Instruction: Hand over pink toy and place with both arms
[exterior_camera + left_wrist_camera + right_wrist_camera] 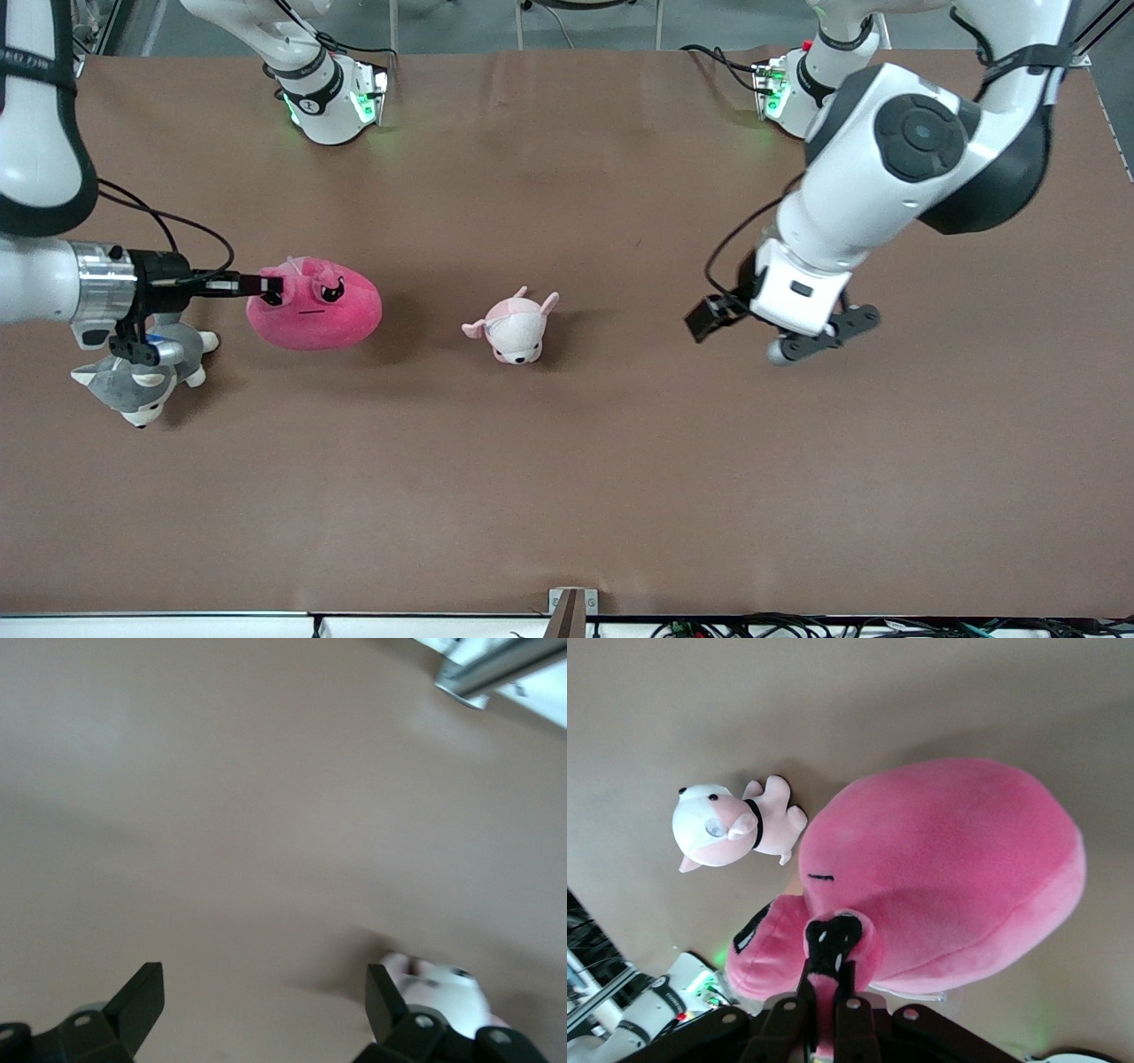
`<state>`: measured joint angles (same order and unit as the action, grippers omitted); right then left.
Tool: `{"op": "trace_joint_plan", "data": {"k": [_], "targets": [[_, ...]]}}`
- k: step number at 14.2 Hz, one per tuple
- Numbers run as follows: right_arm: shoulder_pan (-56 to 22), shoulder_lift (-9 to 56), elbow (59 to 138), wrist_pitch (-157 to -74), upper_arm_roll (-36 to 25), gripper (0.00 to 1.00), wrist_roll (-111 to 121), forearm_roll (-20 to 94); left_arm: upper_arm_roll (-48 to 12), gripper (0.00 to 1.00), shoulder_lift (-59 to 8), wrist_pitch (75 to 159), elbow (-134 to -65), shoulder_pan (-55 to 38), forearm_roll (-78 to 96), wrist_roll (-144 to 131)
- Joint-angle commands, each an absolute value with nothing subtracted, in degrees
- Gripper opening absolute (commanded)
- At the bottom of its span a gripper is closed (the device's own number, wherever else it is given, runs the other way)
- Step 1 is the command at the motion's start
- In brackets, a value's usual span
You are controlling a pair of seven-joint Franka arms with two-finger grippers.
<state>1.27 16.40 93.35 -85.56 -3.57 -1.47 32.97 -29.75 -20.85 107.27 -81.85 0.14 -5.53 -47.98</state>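
a brown worktop (620,461) carries three soft toys. the pink toy (314,306), a round hot-pink plush with angry black eyes, is toward the right arm's end of the worktop. the right gripper (270,285) is clamped on a fold of the pink toy at its face. a grey-and-white plush dog (146,377) lies just beside the pink toy, nearer the front camera. a small pale pink plush animal (514,326) sits near the pink toy, toward the left arm's end. the left gripper (266,992) hangs well apart from the pink toy over bare worktop, its jaws spread wide and holding nothing.

Hot-pink round plush toy (314,306) with black angry eyes. At the right arm's end of the table, face up, pinched at its edge.
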Motion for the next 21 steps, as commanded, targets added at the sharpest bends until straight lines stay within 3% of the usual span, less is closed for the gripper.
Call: {"op": "trace_joint_plan", "data": {"k": [1, 11, 18, 21], "targets": [[4.4, 18.9, 92.9, -85.3, -2.5, 0.0, 1.7, 36.7, -30.1, 1.0, -18.8, 102.1, -81.7, 5.3, -8.0, -36.7], [7.9, 27.9, 91.3, -85.3, -2.5, 0.0, 7.4, 42.8, -29.7, 1.0, -11.9, 92.8, -81.6, 12.8, -15.1, -14.2], [10.6, 32.7, 89.0, -85.3, -2.5, 0.01, 10.2, 43.9, -3.9, 1.0, -0.2, 87.0, -87.8, -3.3, -6.9, -6.1], [10.7, 34.6, 88.2, -85.4, -2.5, 0.01, 11.3, 44.2, 1.1, 1.0, 4.5, 86.8, -92.3, -5.9, -3.6, -4.6]]}}
